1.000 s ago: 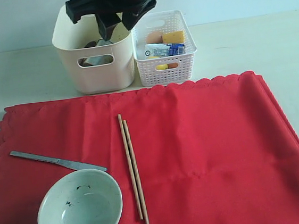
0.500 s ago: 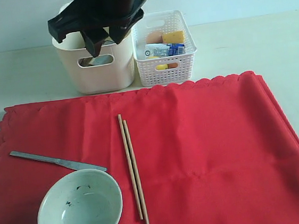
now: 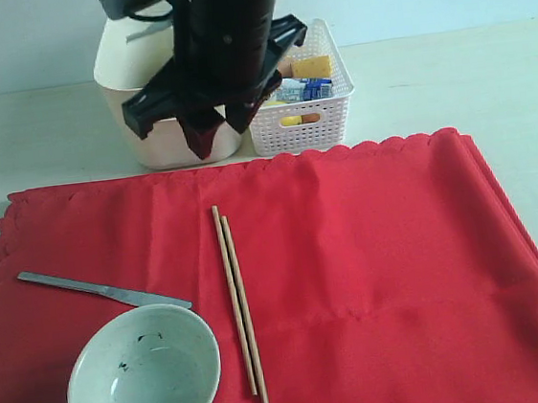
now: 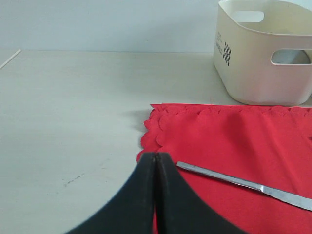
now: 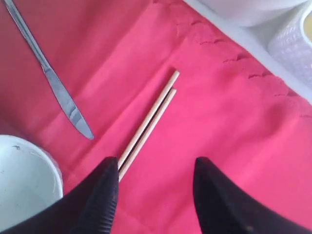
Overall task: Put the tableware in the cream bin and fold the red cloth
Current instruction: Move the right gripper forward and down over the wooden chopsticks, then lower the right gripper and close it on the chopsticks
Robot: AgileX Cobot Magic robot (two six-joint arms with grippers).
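The right gripper (image 5: 157, 165), jaws apart and empty, hovers by the far end of the wooden chopstick pair (image 3: 240, 306) lying side by side on the red cloth's (image 3: 389, 247) left half; light, stiff and roll-prone, they likely want pinching together mid-length.

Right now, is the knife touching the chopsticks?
Apart. The exterior view shows bare cloth between the knife tip and the chopsticks; the right wrist view shows that gap too.
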